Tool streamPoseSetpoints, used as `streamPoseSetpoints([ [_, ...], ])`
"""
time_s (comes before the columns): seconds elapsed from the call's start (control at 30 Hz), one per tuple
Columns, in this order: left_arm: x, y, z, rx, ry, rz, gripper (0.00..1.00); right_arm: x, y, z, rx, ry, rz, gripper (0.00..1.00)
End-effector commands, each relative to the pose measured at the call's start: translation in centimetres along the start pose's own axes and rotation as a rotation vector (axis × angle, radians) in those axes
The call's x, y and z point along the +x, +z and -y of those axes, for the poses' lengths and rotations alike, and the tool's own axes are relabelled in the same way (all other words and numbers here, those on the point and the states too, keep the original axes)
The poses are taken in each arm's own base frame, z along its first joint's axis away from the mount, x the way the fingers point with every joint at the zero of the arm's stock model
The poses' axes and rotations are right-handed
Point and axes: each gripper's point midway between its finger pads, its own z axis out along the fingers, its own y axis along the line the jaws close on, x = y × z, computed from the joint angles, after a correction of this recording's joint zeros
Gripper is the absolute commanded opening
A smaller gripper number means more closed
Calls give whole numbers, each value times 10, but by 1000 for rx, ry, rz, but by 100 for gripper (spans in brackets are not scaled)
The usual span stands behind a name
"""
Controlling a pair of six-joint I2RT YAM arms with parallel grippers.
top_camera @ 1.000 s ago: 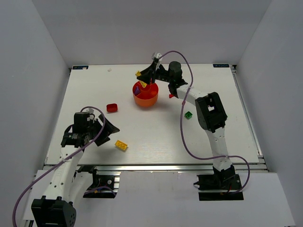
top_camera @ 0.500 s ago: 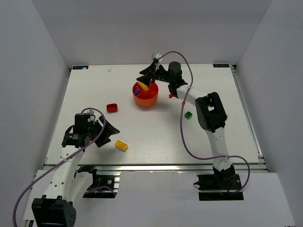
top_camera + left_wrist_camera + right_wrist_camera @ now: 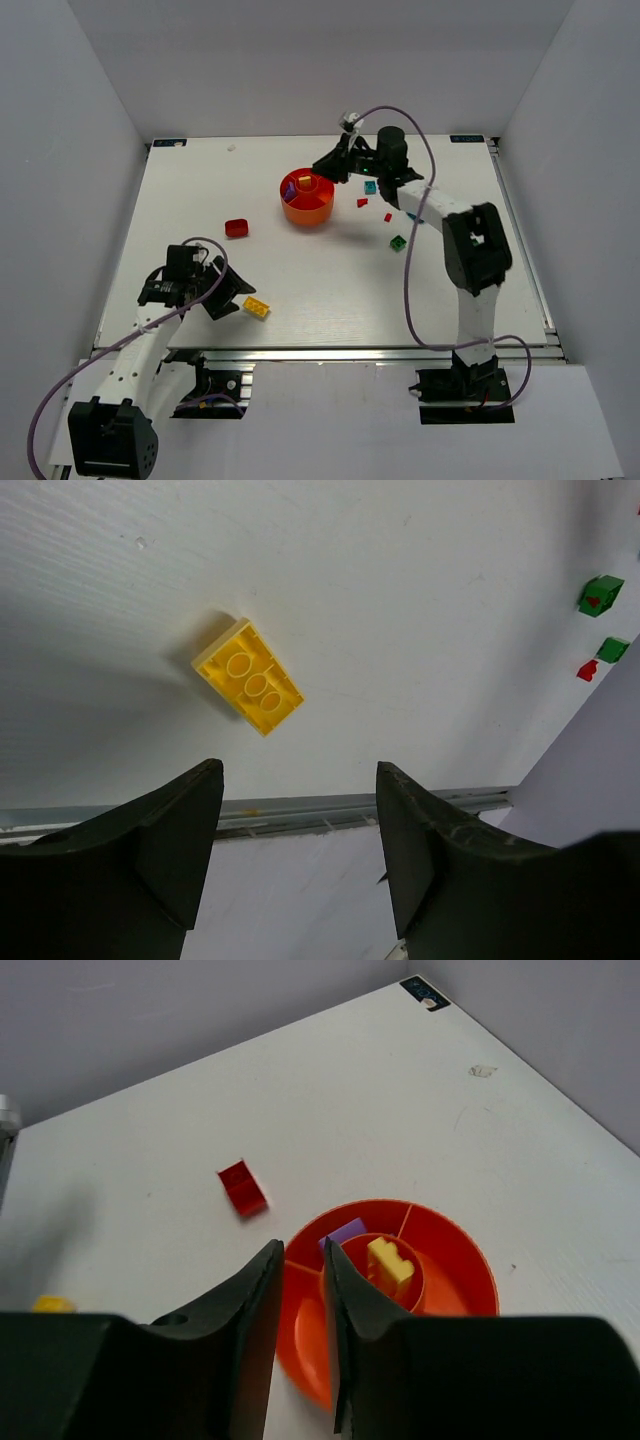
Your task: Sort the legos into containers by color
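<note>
The orange-red bowl [image 3: 318, 212] stands at the back middle; it also shows in the right wrist view [image 3: 470, 1260]. A yellow brick [image 3: 388, 1263] lies in its hub and a purple piece [image 3: 347, 1231] in a wedge. My right gripper [image 3: 326, 165] hovers at the bowl's far right rim, slightly open and empty [image 3: 300, 1250]. A yellow brick [image 3: 256, 308] lies near the front edge, studs down in the left wrist view [image 3: 250, 676]. My left gripper [image 3: 225, 290] is open and empty just left of it [image 3: 300, 780].
A red brick [image 3: 237, 228] lies left of the bowl [image 3: 243, 1187]. A green brick [image 3: 398, 242], two small red pieces [image 3: 362, 202] and a cyan piece [image 3: 370, 186] lie right of the bowl. The table's front rail [image 3: 330, 808] is close below the left gripper.
The right gripper let go of the yellow brick, which now lies in the bowl's hub, and drew back to the right. The left gripper dropped lower toward the yellow brick.
</note>
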Motion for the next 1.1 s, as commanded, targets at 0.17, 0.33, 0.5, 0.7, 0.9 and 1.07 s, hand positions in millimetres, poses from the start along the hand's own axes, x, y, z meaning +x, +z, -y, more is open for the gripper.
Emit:
streamPoseSetpoints([
  [0.17, -8, 2, 1, -96, -65, 3, 78, -52, -91, -115, -134, 75, -98, 67],
  [0.33, -7, 17, -6, -170, -122, -31, 85, -53, -125, -149, -142, 112, -111, 70],
  [0.5, -18, 22, -7, -252, -116, -21, 87, -47, -148, -166, -115, 156, -114, 70],
  [0.7, -16, 45, -14, -297, -115, -51, 89, -53, -168, -179, -76, 125, -95, 70],
  [0.9, -18, 64, -29, -410, -98, -83, 89, -47, -193, -165, 46, 27, -35, 75],
  [1.07, -18, 73, -20, -405, -80, -90, 87, -42, -202, -158, 58, 55, -25, 74],
])
